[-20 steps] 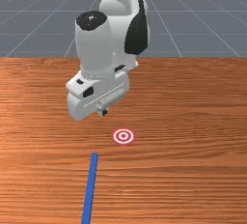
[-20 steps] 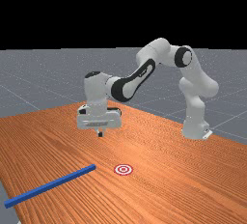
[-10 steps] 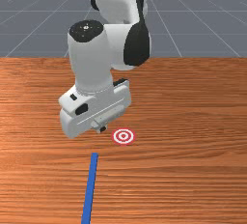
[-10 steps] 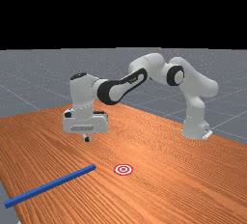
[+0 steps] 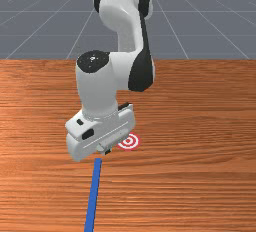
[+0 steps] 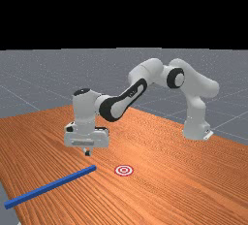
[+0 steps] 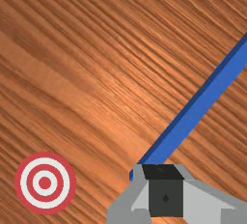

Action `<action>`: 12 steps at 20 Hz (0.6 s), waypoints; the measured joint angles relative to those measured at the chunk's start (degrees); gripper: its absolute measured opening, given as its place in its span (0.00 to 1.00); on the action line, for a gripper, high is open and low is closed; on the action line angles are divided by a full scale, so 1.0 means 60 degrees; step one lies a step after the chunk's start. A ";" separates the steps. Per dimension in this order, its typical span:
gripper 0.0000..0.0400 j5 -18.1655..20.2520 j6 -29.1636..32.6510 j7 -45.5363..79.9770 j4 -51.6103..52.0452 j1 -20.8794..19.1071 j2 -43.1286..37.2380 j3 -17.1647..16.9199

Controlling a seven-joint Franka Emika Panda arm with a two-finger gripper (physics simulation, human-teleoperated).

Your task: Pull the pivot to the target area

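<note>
My gripper [image 5: 107, 151] hangs above the table beside the blue bar's end nearest the arm base, its fingers shut with nothing between them. In the far view the gripper [image 6: 87, 153] stands higher than the bar [image 6: 51, 186]. The wrist view has the gripper [image 7: 165, 189] covering part of the bar's end. That long, thin blue bar [image 5: 93, 196] lies flat, running toward the front view's bottom edge. A red-and-white ringed target [image 5: 129, 141] is on the table to the front view's right of the fingertips; my hand slightly overlaps its edge there.
Orange-brown tabletop [image 5: 200, 176] surrounds the bar and the target. In the far view, the bar's far end lies close to the table's left edge, and the arm's base [image 6: 196, 129] stands at the right.
My hand has moved away from the arm base toward the bar's end, and has lowered, most recently almost straight down. The bar and the target have stayed in place.
</note>
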 joint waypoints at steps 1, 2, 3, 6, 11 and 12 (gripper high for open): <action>0.00 0.0000 0.0040 0.0000 -0.0009 0.0001 0.0050 0.0001; 0.00 -0.0020 -0.0763 0.0234 0.0887 -0.0008 0.0534 -0.0034; 0.00 -0.0211 -0.0664 0.0226 0.0841 0.0089 0.0579 -0.0159; 0.00 -0.0061 -0.0766 0.0104 0.1042 -0.0013 0.0791 -0.0022; 0.78 -0.0187 -0.0436 0.0186 0.0281 0.0098 0.0438 -0.0143; 0.86 -0.0096 -0.0933 0.0122 0.0911 0.0007 0.0748 -0.0046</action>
